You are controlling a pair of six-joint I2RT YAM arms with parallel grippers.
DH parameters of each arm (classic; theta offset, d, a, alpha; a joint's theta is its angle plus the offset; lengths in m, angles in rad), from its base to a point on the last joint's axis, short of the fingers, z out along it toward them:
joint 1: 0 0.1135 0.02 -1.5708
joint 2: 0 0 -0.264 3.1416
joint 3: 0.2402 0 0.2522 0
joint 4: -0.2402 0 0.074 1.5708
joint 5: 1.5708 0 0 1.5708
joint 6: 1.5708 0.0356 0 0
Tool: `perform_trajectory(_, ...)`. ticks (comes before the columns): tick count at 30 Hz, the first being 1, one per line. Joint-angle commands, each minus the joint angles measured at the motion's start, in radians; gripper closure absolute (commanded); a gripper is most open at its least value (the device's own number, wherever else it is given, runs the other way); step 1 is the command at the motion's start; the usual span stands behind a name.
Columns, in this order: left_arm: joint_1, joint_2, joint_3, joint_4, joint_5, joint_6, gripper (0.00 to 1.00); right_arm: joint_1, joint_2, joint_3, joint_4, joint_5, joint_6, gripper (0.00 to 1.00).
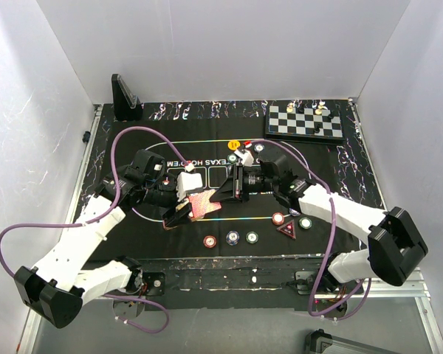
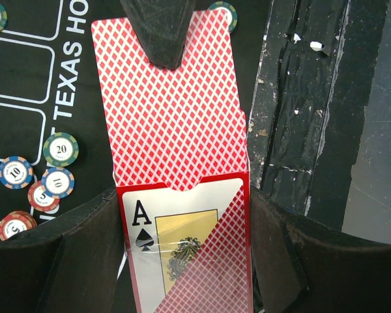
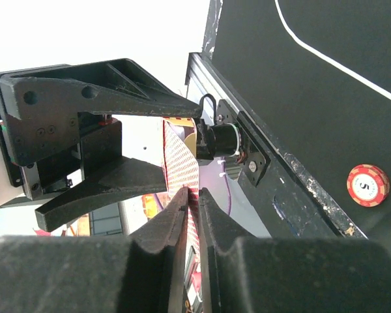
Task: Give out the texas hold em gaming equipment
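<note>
My left gripper (image 1: pixel 186 212) (image 2: pixel 186 244) is shut on a red card box (image 2: pixel 182 261) with an ace of spades on its face, held above the mat. Red-backed playing cards (image 2: pixel 169 111) (image 1: pixel 201 203) stick out of the box's open end. My right gripper (image 1: pixel 223 194) (image 3: pixel 194 197) is shut on the far end of those cards (image 3: pixel 181 156); one of its fingers (image 2: pixel 159 32) shows in the left wrist view. Poker chips (image 1: pixel 232 237) lie in a row near the mat's front, with a red triangular marker (image 1: pixel 287 229) and more chips (image 1: pixel 305 223) to the right. A yellow button (image 1: pixel 234 143) lies further back.
The black mat (image 1: pixel 170 151) covers the table. A chessboard (image 1: pixel 305 122) with pieces stands at the back right, a black stand (image 1: pixel 125 98) at the back left. Several chips (image 2: pixel 60 149) lie below the box to its left. A red chip (image 3: pixel 368 185) lies near the mat's edge.
</note>
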Motion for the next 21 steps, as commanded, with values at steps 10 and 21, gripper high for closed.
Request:
perform_trajectory(10, -0.004, -0.021, -0.029, 0.007, -0.001, 0.02, 0.63, -0.115, -0.077, 0.024, -0.084, -0.031, -0.046, 0.99)
perform_trajectory(21, -0.004, -0.029, -0.01, -0.083, -0.061, 0.034, 0.66, -0.19, 0.112, 0.156, -0.078, -0.092, -0.108, 0.99)
